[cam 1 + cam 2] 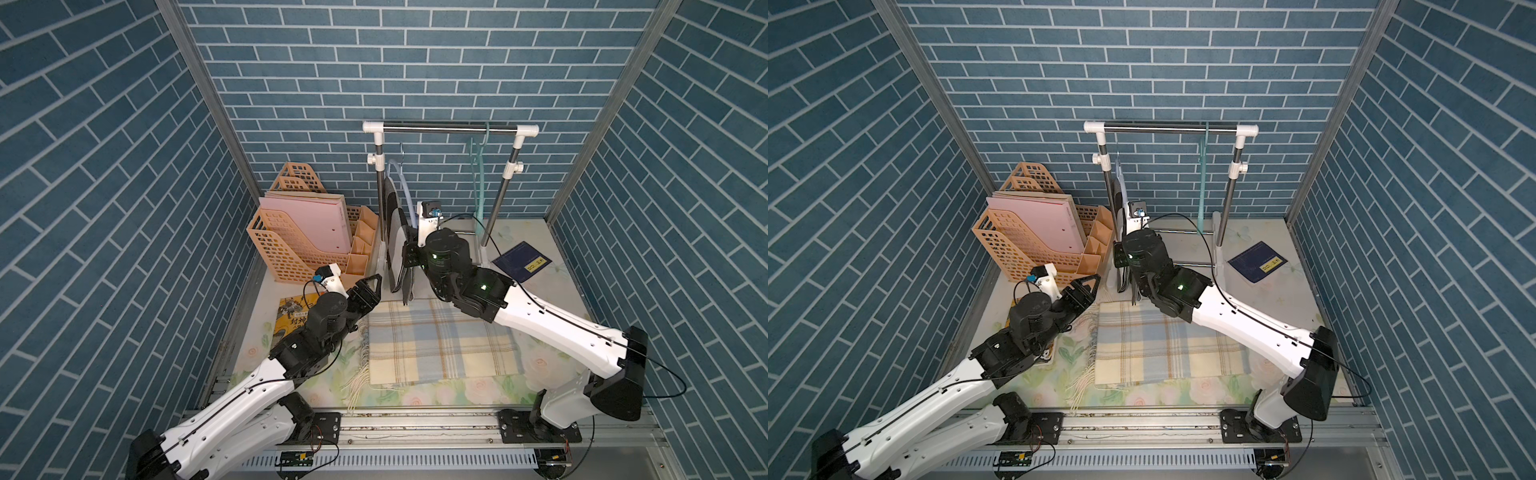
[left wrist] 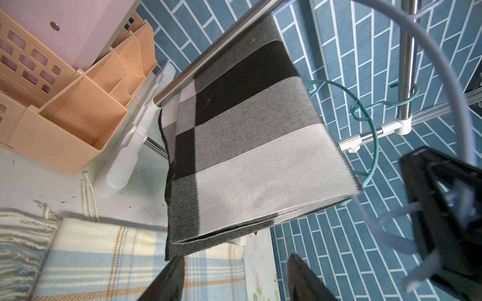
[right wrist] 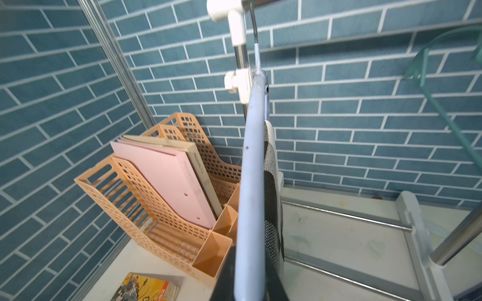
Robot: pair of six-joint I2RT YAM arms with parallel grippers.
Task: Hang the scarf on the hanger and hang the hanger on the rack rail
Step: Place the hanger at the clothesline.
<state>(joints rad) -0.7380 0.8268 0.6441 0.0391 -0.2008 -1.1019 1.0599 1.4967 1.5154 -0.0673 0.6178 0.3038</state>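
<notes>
Reaches in from 7 o'clock with the left arm, forearm low, wrist aimed toward 1 o'clock. Holds the left gripper (image 1: 376,291) with jaws well apart, gripping nothing, just beside the grey scarf's (image 2: 247,156) lower edge, above the plaid scarf's (image 1: 440,340) far corner. Reaches in from 5 o'clock with the right arm, elbow bent, wrist raised. Clamps the right gripper (image 3: 250,286) on the hanger (image 3: 251,182). Carries the grey scarf draped over that hanger, by the rack's (image 1: 449,128) 9 o'clock post.

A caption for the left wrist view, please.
Checked scarf hangs on the blue hanger; plaid scarf lies below.
</notes>
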